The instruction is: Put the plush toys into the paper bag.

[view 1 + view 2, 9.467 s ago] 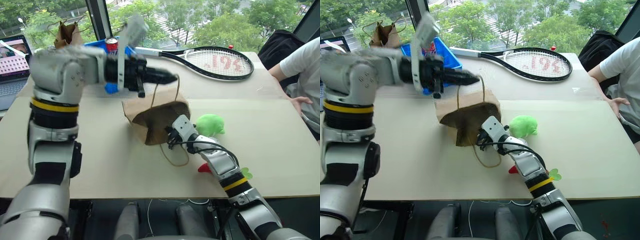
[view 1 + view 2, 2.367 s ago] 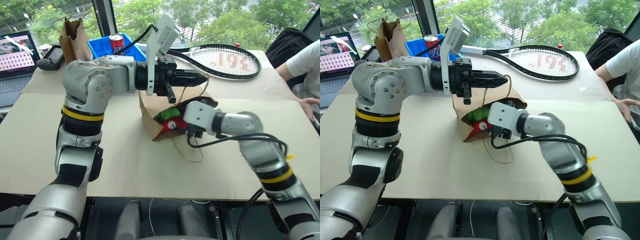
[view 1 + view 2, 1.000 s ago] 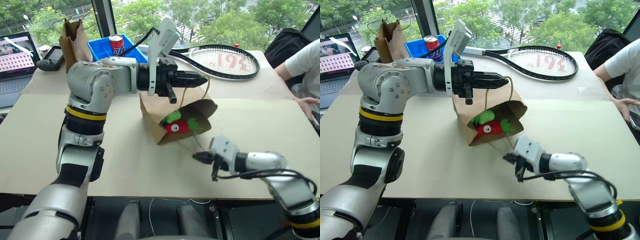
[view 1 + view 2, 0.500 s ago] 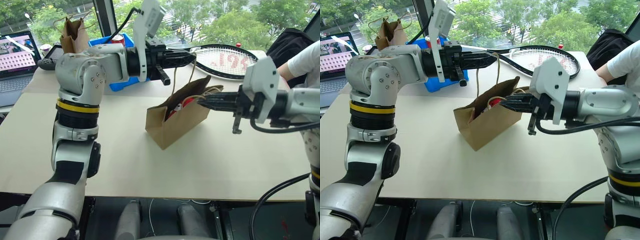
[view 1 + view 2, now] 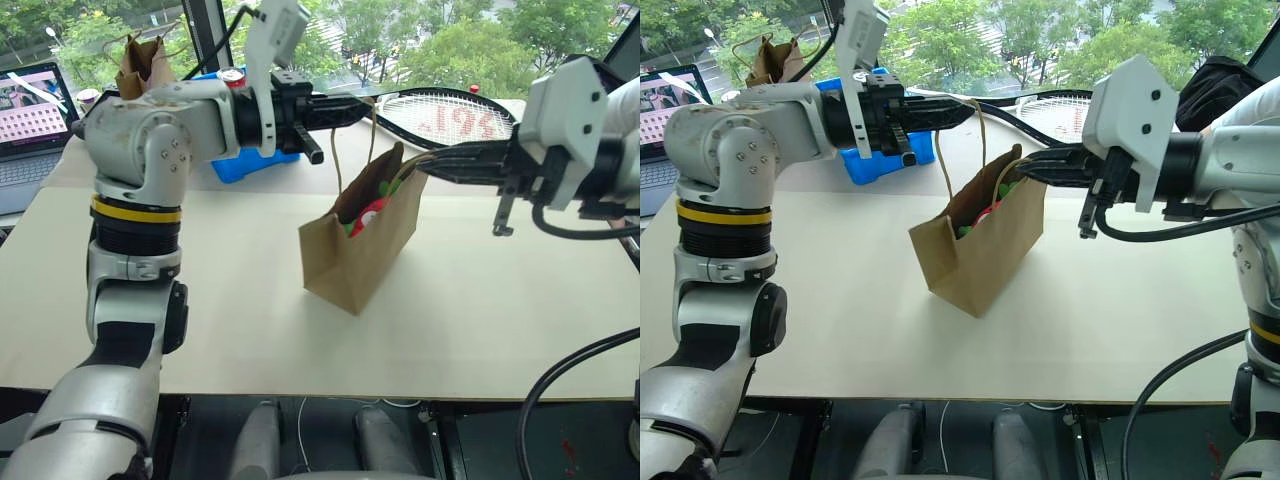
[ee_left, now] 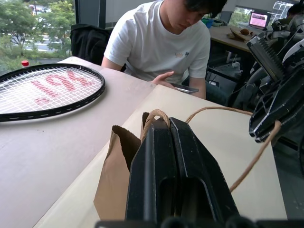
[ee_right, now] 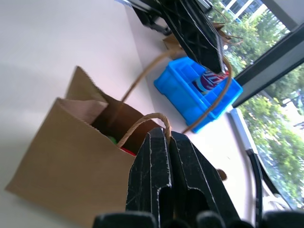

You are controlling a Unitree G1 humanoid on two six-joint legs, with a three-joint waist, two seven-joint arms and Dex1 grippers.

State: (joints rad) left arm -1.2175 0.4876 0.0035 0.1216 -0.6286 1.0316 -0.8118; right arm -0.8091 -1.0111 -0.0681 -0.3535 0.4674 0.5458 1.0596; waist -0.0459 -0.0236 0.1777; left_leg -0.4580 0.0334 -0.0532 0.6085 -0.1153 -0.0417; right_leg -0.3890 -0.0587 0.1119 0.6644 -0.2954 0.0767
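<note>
Head view: paper bag (image 5: 357, 252) upright mid-table, plush toys (image 5: 368, 214) inside, left gripper (image 5: 362, 105) at bag's 12 o'clock pinching twine handle (image 5: 334, 150), right gripper (image 5: 432, 160) at 2 o'clock, left wrist view: fingers (image 6: 156, 175) closed on handle loop, right wrist view: fingers (image 7: 152, 175) clamped on other loop (image 7: 142, 124).

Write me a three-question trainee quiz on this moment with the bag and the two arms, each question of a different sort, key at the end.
1. True or false: the paper bag lies flat on its side on the table.
2. What is the left gripper shut on?
A. the tennis racket
B. a twine handle of the bag
C. the blue bin
3. Fill in: the red toy sits ____ the bag.

Key:
1. False; it stands upright, mouth up.
2. B; the right gripper pinches the other handle.
3. Inside, next to the green toy.
</note>
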